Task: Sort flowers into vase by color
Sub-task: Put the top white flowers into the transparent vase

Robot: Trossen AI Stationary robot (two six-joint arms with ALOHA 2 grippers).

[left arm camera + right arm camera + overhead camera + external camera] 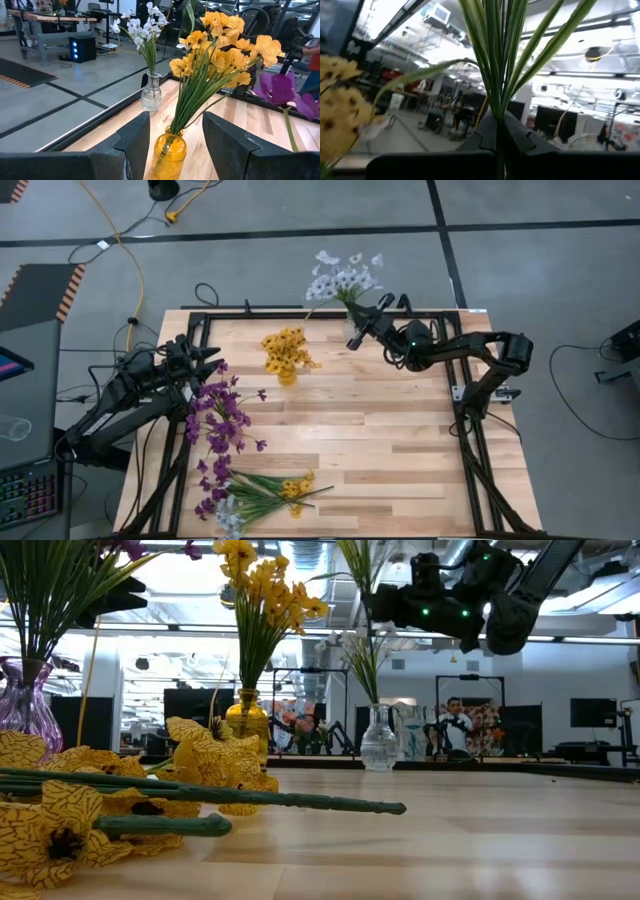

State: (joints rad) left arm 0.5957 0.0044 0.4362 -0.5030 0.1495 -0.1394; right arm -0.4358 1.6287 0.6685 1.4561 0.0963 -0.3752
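Right end effector (372, 315) is clamped on upright white flowers (345, 277) right over the clear vase (379, 739), stems pointing straight down, while the left end effector (205, 360) waits half-open by the purple ones (218, 415).

White flowers (345, 278) stand upright in a clear vase (354, 332) at twelve o'clock; yellow flowers (286, 349) fill an amber vase (287, 373) just beside it. Purple flowers (218, 420) spread at nine o'clock — a mixed loose pile (262, 494) lies flat at seven.
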